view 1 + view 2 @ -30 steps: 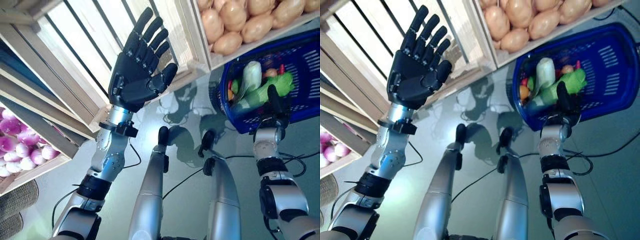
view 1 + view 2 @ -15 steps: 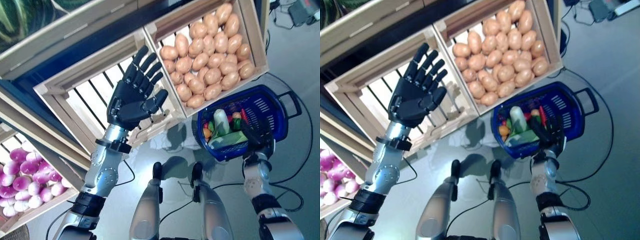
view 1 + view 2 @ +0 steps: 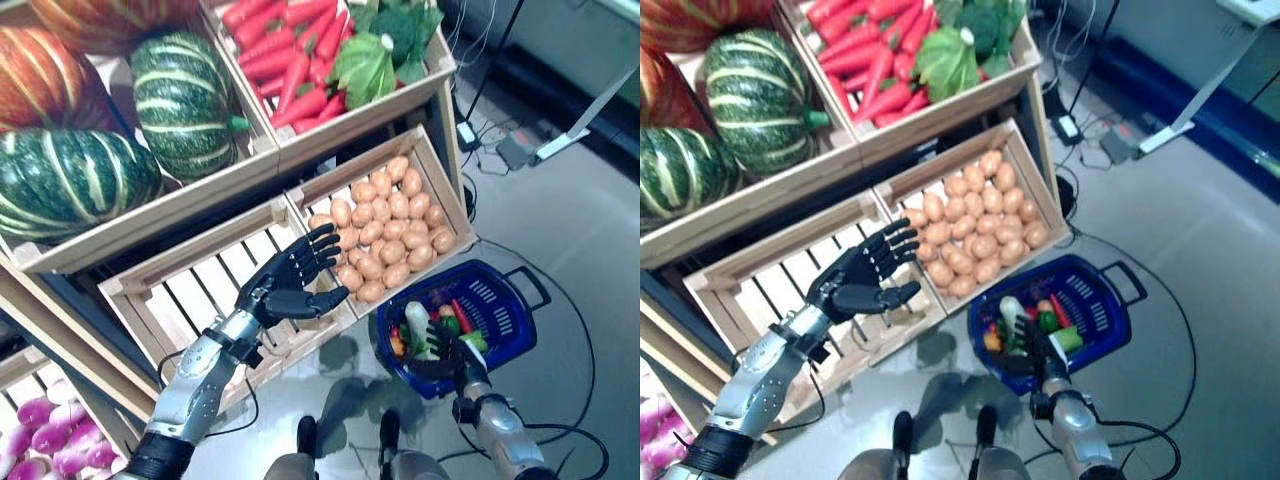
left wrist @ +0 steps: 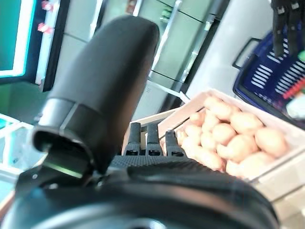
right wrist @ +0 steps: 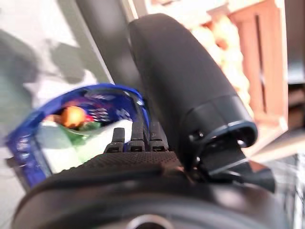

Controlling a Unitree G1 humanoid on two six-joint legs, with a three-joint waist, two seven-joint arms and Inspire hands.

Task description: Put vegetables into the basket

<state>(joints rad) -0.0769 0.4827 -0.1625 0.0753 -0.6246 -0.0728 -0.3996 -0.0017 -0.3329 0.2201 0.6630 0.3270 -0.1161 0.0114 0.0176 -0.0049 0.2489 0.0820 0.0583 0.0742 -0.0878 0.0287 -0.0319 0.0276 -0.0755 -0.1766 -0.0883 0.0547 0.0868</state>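
Note:
The blue plastic basket (image 3: 512, 310) stands on the floor in front of the wooden stand. In it lie a long white-and-green vegetable (image 3: 416, 325), a red pepper (image 3: 461, 316), green pieces and a small orange one (image 5: 74, 115). My right hand (image 3: 448, 352) is open, fingers straight, over the basket's near rim; its fingers (image 5: 134, 139) point over the vegetables. My left hand (image 3: 288, 288) is open and empty, fingers spread, raised in front of an empty slatted crate (image 3: 190, 295), fingertips next to the potatoes (image 3: 392, 230). The potatoes also show past the fingers in the left wrist view (image 4: 228, 130).
The wooden stand (image 3: 330, 130) has an upper shelf of crates and lower crates tilted toward me. Grey floor lies to the right of the basket, with cables, a power strip (image 3: 515, 152) and a white table leg (image 3: 590, 120).
The whole picture has shifted: the camera has pulled back, and the stand's upper crates have come into view. My left hand stays open by the empty crate; my right hand stays at the basket.

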